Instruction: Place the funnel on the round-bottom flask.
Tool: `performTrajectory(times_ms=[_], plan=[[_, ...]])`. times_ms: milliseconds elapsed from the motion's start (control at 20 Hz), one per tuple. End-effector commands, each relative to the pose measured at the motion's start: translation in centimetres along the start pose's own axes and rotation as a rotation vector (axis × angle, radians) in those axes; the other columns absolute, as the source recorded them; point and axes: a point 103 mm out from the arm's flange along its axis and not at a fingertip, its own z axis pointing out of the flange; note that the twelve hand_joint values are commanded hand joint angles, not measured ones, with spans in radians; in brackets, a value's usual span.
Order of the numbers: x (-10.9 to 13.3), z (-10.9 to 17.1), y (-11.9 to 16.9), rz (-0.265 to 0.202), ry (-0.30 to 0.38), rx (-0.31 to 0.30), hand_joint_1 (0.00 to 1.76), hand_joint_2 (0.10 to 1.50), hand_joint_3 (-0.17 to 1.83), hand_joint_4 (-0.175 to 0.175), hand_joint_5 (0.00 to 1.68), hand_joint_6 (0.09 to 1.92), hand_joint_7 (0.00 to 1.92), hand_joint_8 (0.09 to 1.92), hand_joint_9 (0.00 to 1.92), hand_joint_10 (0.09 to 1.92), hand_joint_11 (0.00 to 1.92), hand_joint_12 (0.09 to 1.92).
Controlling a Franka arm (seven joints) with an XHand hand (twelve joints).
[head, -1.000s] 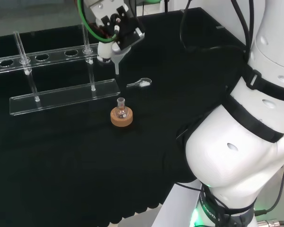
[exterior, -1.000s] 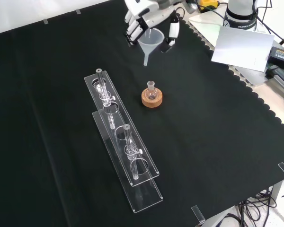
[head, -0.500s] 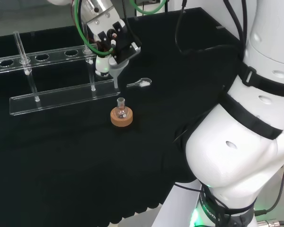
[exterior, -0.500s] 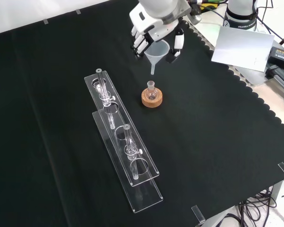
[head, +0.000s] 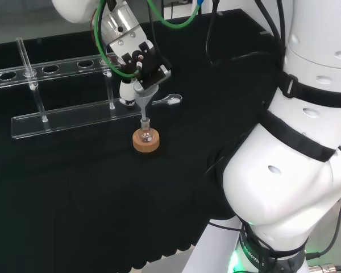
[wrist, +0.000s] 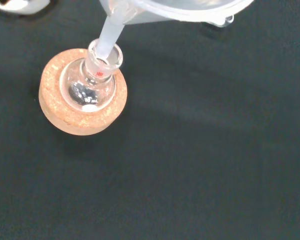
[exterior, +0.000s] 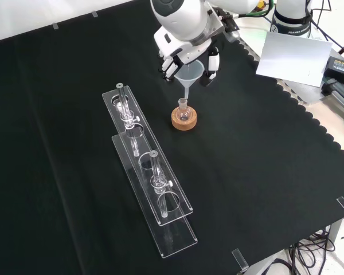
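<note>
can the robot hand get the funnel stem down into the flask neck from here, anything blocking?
Probably yes. The robot hand holds the funnel above the round-bottom flask, its stem tip already at the open neck. Nothing stands between them; the cork ring keeps the flask upright.

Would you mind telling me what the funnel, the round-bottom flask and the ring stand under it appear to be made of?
Funnel: translucent and milky, probably plastic, though frosted glass is possible. Round-bottom flask: clear and glossy with bright glints, seemingly glass. Ring stand: tan, matte and speckled, evidently cork.
</note>
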Motion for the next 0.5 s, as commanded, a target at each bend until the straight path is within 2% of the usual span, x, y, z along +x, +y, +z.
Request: performTrajectory(times_ms=[50, 500], plan=[[-0.08, 0.34, 0.47, 0.0, 0.002, -0.002, 0.87, 0.72, 0.63, -0.041, 0.61, 0.64, 0.69, 0.69, 1.01, 0.36, 0.75, 1.15], [0.23, 0.68, 1.33, -0.008, -0.001, 0.0, 0.87, 0.72, 0.63, -0.04, 0.61, 0.64, 0.69, 0.69, 1.01, 0.36, 0.74, 1.16]])
